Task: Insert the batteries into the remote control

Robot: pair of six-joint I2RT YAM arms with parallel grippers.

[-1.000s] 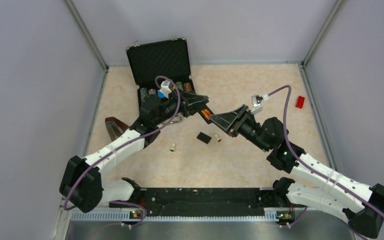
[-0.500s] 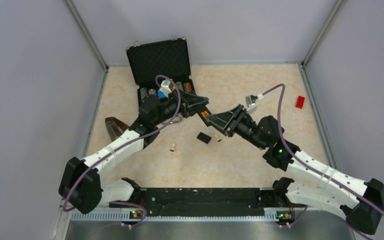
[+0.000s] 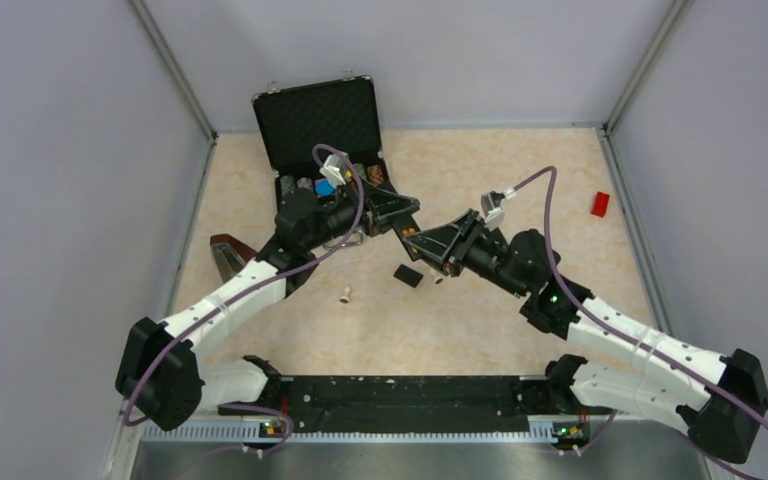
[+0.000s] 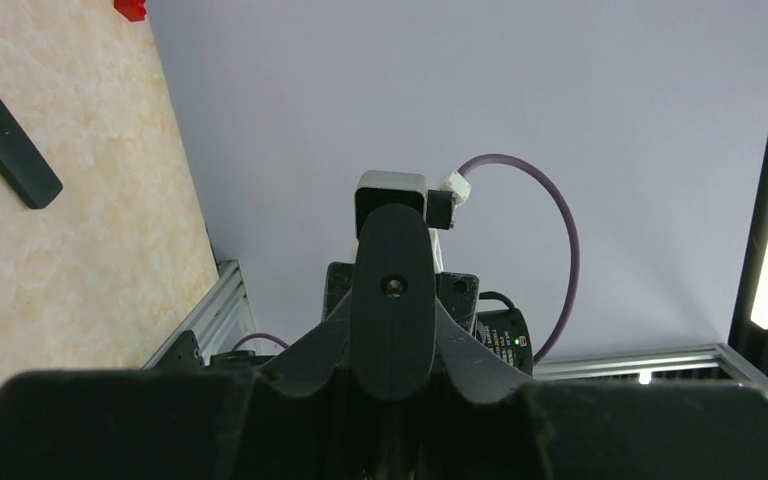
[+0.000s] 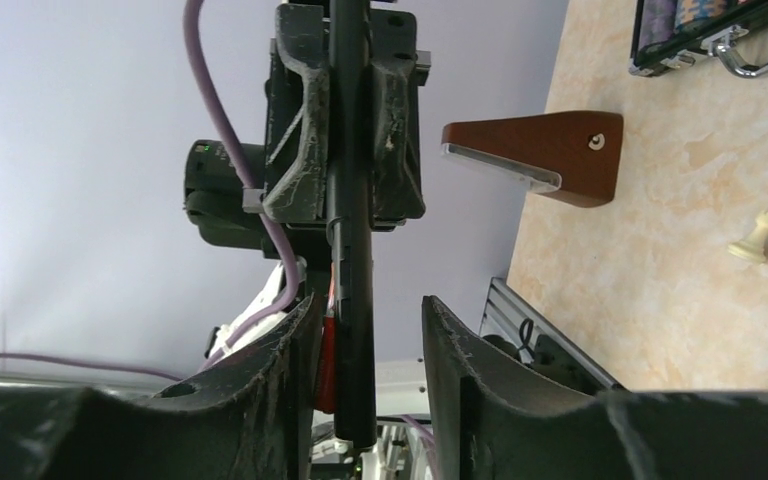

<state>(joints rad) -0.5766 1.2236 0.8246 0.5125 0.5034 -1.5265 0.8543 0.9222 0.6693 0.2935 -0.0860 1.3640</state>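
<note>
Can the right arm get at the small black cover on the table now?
Probably yes: the cover lies bare, close by the right gripper, whose open jaws straddle the remote.

Battery [image 5: 327, 345] mostly hidden between remote control [image 5: 350, 240] and right gripper [image 5: 368, 318] finger.

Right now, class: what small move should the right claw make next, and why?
Probably close the right claw gently. Its jaws stand open astride the slim black remote control, which the left claw clamps edge-on, and a red-orange cylindrical battery lies against the remote's side within that gap; a squeeze would likely seat it.
</note>
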